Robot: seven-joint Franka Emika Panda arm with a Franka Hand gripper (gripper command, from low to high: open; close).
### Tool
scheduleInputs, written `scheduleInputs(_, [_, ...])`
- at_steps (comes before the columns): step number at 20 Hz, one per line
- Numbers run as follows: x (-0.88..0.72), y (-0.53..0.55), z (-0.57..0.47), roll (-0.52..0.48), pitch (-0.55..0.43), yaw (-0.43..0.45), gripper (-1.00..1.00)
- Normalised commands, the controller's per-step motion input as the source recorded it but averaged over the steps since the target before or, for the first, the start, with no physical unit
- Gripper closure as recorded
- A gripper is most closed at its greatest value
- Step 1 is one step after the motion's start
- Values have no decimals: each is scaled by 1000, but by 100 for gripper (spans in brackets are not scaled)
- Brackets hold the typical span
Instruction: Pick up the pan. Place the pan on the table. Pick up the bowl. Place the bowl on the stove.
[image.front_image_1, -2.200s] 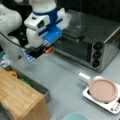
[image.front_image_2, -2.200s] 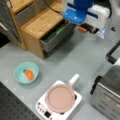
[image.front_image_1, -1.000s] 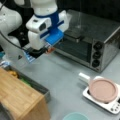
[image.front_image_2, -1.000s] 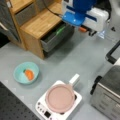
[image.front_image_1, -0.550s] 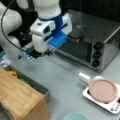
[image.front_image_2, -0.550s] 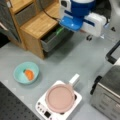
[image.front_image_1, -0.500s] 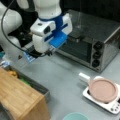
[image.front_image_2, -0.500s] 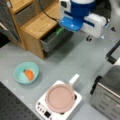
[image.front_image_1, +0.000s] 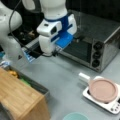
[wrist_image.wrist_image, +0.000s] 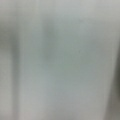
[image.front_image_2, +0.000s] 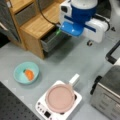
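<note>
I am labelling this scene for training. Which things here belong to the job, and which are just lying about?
Job: pan on stove; bowl on table; gripper up by the oven.
Lying about: toaster oven; wooden drawer unit.

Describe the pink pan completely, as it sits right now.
The pan is shallow, round and dusty pink with a matte look and a low rim. A short white handle points toward a front view's top right. It sits flat on the stove, covering most of its top. Nothing else touches it; the gripper is not seen near it. In a front view it looks empty.
</note>
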Motion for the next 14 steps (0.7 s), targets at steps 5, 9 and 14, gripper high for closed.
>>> scheduleInputs(5, [402, 117, 58, 71, 114, -63, -100])
scheduleInputs(9, [345, 82, 139, 108, 138, -95, -100])
scheduleInputs(14, [309, 95, 116, 124, 133, -97, -100])
